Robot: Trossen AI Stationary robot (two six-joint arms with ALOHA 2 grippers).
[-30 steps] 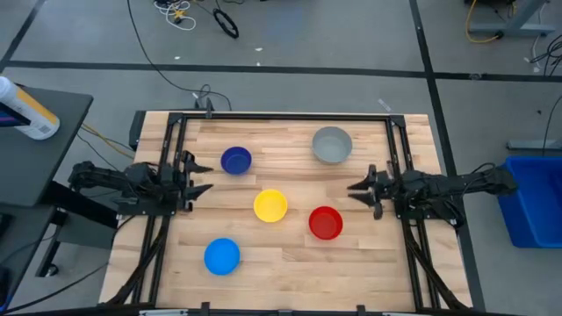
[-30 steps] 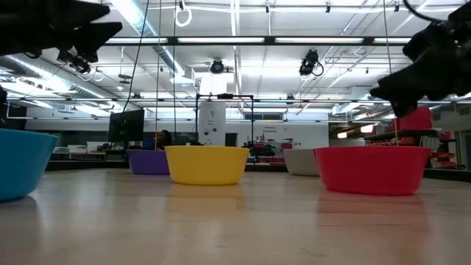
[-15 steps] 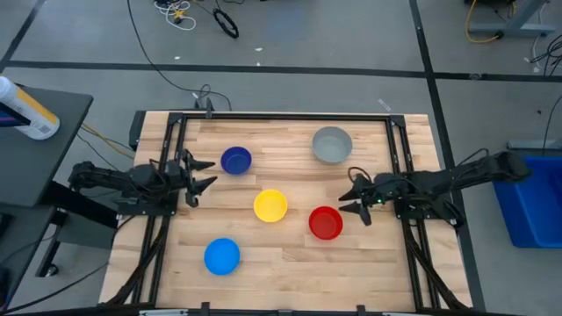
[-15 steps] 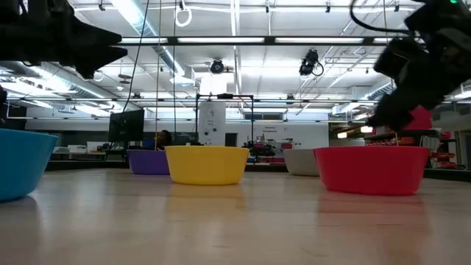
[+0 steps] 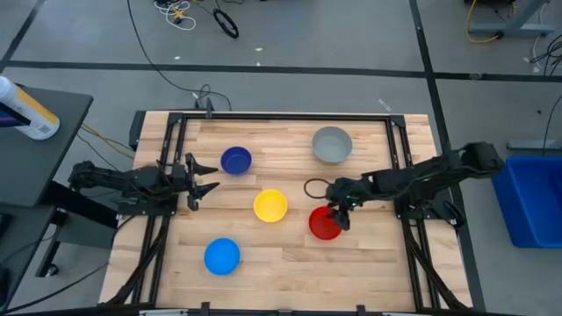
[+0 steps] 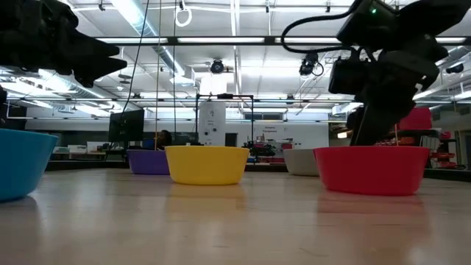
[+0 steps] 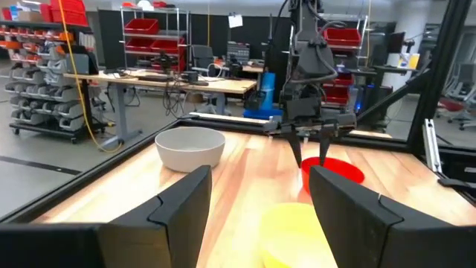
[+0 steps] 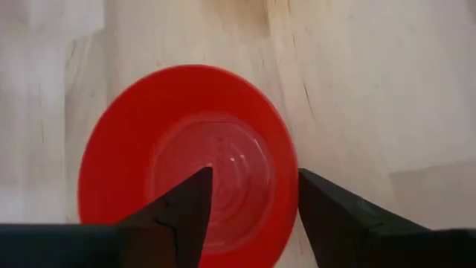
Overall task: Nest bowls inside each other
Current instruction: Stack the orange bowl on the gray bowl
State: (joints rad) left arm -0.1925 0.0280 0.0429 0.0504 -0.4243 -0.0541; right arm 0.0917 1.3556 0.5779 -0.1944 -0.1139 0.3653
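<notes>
Five bowls stand upright on the wooden table: dark blue, grey, yellow, red and light blue. My right gripper is open and slants down over the red bowl. One finger is over the bowl's inside and the other is outside its rim. No touch shows. My left gripper waits open at the left edge, level, pointing across the table.
Black frame rails run along the table's left and right edges. The yellow bowl stands close to the left of the red one. The grey bowl is farther back. Bare wood lies between the bowls.
My right gripper has swung from the table's right edge toward the left. It has tipped downward and now hangs over the red bowl. My left gripper has tipped a little toward level and stays in place. No bowl has moved.
</notes>
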